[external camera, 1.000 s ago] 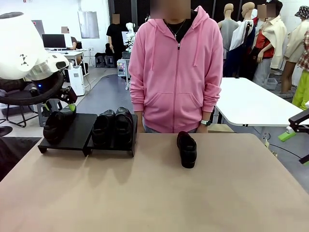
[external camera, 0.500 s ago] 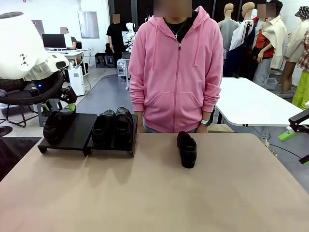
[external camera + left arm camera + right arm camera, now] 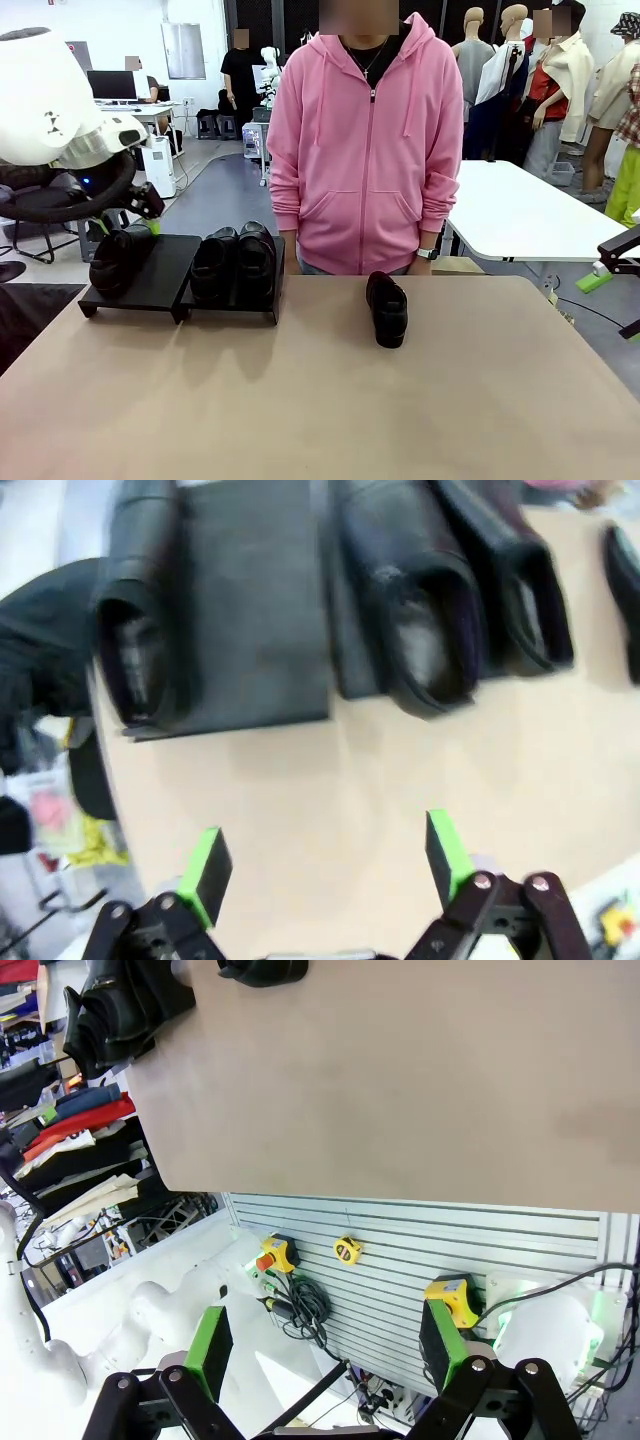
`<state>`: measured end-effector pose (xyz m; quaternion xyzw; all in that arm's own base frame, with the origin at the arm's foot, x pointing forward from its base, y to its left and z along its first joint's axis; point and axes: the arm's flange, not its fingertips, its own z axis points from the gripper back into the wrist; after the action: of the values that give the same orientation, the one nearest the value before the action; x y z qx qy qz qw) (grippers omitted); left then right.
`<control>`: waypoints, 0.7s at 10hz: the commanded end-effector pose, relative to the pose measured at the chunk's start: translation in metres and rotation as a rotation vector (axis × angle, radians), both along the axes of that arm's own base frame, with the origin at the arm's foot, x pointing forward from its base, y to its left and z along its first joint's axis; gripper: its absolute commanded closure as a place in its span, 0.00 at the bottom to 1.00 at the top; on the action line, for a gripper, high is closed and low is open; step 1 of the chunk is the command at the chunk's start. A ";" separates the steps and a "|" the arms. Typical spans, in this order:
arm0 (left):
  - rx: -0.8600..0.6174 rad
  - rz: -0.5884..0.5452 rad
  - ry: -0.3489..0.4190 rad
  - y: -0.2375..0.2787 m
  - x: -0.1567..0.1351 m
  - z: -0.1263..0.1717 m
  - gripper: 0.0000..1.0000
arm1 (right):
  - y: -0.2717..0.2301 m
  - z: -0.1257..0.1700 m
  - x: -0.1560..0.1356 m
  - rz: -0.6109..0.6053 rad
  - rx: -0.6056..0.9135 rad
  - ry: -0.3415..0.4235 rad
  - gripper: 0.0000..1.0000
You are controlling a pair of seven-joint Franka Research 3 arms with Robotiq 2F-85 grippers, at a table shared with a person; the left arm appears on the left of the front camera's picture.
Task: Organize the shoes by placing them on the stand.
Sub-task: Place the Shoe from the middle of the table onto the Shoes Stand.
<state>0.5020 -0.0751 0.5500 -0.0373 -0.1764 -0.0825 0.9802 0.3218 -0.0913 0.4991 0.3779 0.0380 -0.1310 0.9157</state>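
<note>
1. Front view: bright, even indoor light, seemingly from overhead; sharp across the frame.
2. Table [image 3: 330, 400]: matte, no glare; the lone shoe [image 3: 387, 309] throws only a small, soft shadow at its base.
3. White arm housing [image 3: 45, 95] at 10 o'clock is nearly blown out.
4. Left wrist view: motion blur throughout; shoes on the stand [image 3: 255, 600] smeared, with a dull sheen on the leather at 1 o'clock.
5. Right wrist view: crisp, well lit, wide-angle bending toward the edges.

Three shoes [image 3: 215, 262] sit on the stand [image 3: 165, 285] at left; a fourth shoe [image 3: 386, 308] lies on the table [image 3: 320, 400] to its right.
</note>
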 end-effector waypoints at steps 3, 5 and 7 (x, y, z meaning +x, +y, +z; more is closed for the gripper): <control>-0.246 -0.183 0.195 0.014 -0.100 -0.022 0.00 | -0.001 0.003 0.000 -0.005 -0.005 0.011 0.00; -0.429 0.132 0.234 0.043 -0.128 -0.039 0.00 | -0.001 0.003 0.000 -0.005 -0.005 0.011 0.00; -0.765 0.420 0.123 0.076 -0.132 -0.048 0.00 | -0.001 0.003 0.000 -0.005 -0.005 0.011 0.00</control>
<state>0.3671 0.0004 0.5047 -0.2848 -0.0662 0.0752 0.9533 0.3218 -0.0914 0.4991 0.3779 0.0381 -0.1311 0.9157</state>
